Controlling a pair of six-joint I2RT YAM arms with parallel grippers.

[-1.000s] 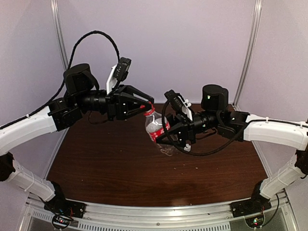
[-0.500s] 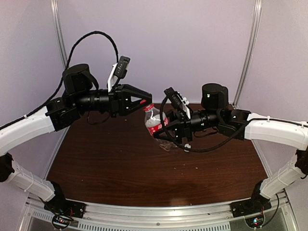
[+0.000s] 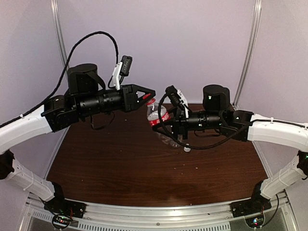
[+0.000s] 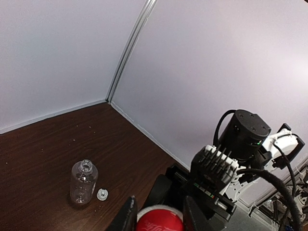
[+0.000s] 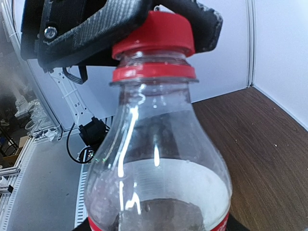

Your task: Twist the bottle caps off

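Observation:
My right gripper is shut on the body of the red-labelled bottle and holds it tilted above the table. In the right wrist view this bottle fills the frame and hides the right fingers. Its red cap sits on the neck, above the red ring. My left gripper is shut on that red cap, with a black finger on either side. The unlabelled bottle stands uncapped on the table. Its white cap lies beside it.
The brown table is closed in by pale walls with a corner post at the back. The uncapped bottle and white cap lie just under the right arm's wrist.
The left fingers have closed in on the red cap and the left wrist has turned. The right arm has carried the bottle slightly back.

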